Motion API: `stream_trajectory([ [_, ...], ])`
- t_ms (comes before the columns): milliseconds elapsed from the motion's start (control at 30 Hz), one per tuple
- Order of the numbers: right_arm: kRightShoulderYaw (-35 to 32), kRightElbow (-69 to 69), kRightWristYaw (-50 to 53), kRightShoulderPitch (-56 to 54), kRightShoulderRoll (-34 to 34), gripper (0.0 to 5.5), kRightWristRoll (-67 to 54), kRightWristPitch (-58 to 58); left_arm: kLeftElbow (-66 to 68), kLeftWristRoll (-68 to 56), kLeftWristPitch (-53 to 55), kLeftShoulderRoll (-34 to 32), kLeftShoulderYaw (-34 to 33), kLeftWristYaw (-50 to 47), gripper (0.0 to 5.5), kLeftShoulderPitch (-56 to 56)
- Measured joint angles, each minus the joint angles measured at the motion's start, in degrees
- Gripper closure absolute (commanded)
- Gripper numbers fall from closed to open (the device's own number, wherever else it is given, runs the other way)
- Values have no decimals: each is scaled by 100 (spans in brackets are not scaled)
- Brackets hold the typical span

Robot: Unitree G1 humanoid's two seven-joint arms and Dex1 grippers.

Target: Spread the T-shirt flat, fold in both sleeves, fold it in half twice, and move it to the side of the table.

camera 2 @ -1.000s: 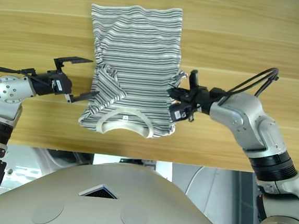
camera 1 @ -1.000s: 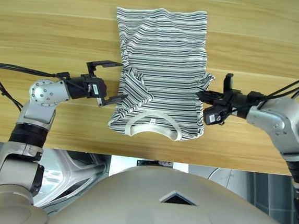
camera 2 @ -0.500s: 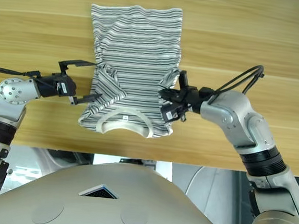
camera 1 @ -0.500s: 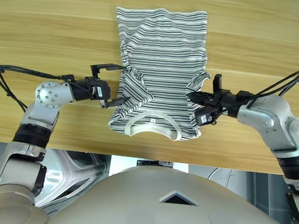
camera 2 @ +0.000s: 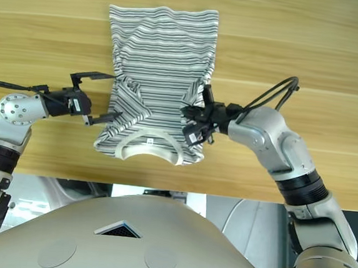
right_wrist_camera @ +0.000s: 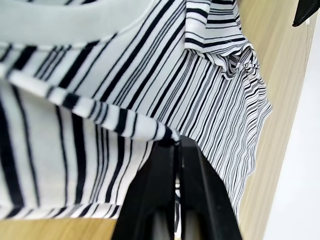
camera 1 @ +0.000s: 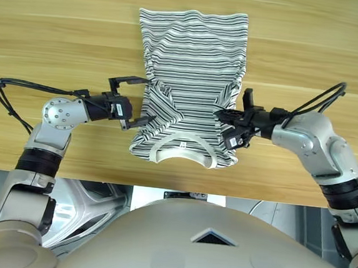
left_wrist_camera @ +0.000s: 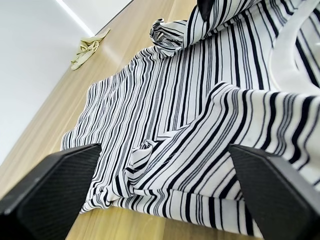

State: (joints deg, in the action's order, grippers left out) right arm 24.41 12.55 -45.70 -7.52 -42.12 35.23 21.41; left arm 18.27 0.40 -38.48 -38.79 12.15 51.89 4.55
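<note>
The black-and-white striped T-shirt point(camera 1: 192, 53) lies on the wooden table point(camera 1: 63, 23) with its white collar point(camera 1: 184, 148) toward me. Its left sleeve lies folded in over the body point(left_wrist_camera: 165, 130). My left gripper point(camera 1: 146, 98) stands open at the shirt's left edge, one finger on either side of the folded sleeve, with nothing held. My right gripper point(camera 2: 187, 113) is shut on the shirt's right sleeve edge point(right_wrist_camera: 165, 132) and holds it lifted over the right part of the body.
A small pale yellow scrap point(left_wrist_camera: 87, 47) lies on the table far beyond the shirt. Bare wood runs to the left and right of the shirt. The table's near edge point(camera 1: 69, 176) lies just below the collar.
My right gripper has moved left across the shirt, drawing the right sleeve edge inward. My left gripper shifted a little toward the shirt at first, then kept still.
</note>
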Motion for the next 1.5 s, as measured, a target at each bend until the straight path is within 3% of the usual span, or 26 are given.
stream_trajectory([
  [200, 3, -59, 0, 0, 11, 547, 24, -4, 1, 0, 0, 8, 7, 0, 74, 0],
  [633, -126, -120, 110, -91, 140, 315, -212, -55, 90, -1, 1, 115, 55, 0, 74, 8],
  [833, -112, -408, 436, -141, 615, 212, -426, -117, 92, -67, 8, 278, 154, 42, 74, 8],
  [967, -128, -456, 629, -111, 931, 134, -716, -137, -108, -500, 131, 508, 355, 352, 11, -24],
  [1100, -792, -314, 692, -114, 688, 53, -1325, -162, -788, -1480, 440, 412, 305, 957, 10, -200],
  [1167, -1500, -164, 691, -56, 235, 17, -1707, -158, -1042, -2105, 644, -146, -201, 1320, 10, -226],
  [1300, -2430, -207, 720, 303, -360, 13, -2054, -96, -957, -2728, 985, -857, -1040, 1899, 10, -217],
  [1400, -2899, -594, 711, 702, -822, 13, -2064, 43, -187, -2397, 921, -1392, -1367, 2136, 10, -233],
  [1500, -3026, -833, 569, 1056, -1144, 13, -2062, 181, 559, -1393, 667, -1640, -1232, 2085, 10, -234],
])
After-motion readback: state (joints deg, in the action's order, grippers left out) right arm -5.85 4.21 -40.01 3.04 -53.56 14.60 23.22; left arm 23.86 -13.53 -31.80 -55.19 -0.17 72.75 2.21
